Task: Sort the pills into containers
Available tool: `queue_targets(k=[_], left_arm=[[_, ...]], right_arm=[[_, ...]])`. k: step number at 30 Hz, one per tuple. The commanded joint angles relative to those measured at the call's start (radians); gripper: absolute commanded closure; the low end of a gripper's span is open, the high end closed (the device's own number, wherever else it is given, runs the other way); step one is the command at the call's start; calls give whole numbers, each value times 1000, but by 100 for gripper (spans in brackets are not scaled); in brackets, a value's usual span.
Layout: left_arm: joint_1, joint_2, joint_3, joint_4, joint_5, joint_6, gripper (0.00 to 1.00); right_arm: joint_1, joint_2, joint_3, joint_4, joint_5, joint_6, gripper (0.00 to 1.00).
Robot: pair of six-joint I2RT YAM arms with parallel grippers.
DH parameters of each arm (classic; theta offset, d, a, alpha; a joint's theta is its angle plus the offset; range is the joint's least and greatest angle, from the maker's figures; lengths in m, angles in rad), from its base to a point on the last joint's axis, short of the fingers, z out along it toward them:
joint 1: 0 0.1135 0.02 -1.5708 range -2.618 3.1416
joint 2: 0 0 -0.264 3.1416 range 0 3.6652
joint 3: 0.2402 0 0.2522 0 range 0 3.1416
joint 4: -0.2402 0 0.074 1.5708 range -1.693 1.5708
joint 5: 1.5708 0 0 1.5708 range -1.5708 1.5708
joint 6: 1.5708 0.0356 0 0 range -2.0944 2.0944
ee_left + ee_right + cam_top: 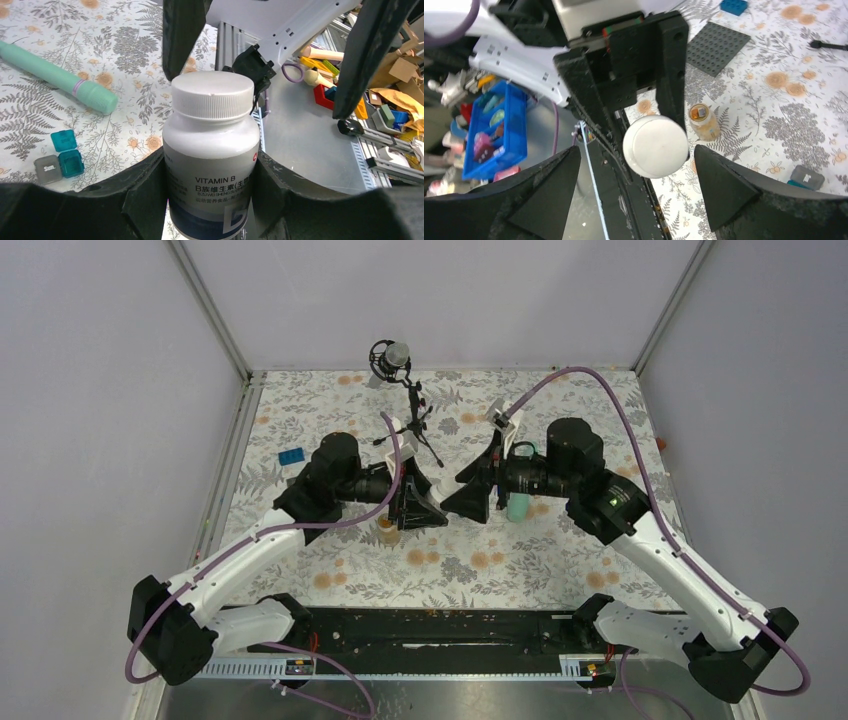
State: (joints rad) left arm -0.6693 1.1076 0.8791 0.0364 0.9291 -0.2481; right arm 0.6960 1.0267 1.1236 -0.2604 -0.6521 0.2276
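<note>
My left gripper [210, 167] is shut on a white "Vitamin B" bottle [210, 150] with its white cap [655, 146] on, held above the table's near middle. My right gripper [638, 160] is open, its jaws wide on either side of the cap without touching it. The two grippers face each other, left [418, 506] and right [470, 502]. A small glass jar [704, 122] with amber contents stands on the cloth; single pills cannot be made out. The mint-green tube [55, 77] lies on the cloth. A teal cube [67, 152], lid open, and a grey cube [47, 169] sit together.
A dark grey studded plate [718, 47] and a blue brick [734, 6] lie on the left side of the flowered cloth. A microphone on a small tripod [395, 360] stands at the back. The black rail [440, 625] runs along the near edge.
</note>
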Motion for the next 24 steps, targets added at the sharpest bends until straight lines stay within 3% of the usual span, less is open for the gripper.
queue_targets(k=[1, 4, 10, 15, 19, 24], left_arm=[[2, -8, 5, 44, -63, -3, 100], [4, -5, 7, 40, -96, -5, 100], [4, -3, 11, 40, -126, -11, 100], [4, -8, 5, 35, -131, -11, 100], [2, -12, 0, 31, -110, -11, 100], [4, -16, -3, 30, -26, -10, 100]], right_arm=[[7, 26, 57, -1, 210, 211, 8], [14, 43, 41, 39, 246, 338, 13], [30, 70, 41, 6, 293, 381, 25], [31, 55, 39, 10, 284, 378, 62], [28, 27, 44, 19, 203, 278, 81], [26, -36, 13, 22, -53, -20, 88]])
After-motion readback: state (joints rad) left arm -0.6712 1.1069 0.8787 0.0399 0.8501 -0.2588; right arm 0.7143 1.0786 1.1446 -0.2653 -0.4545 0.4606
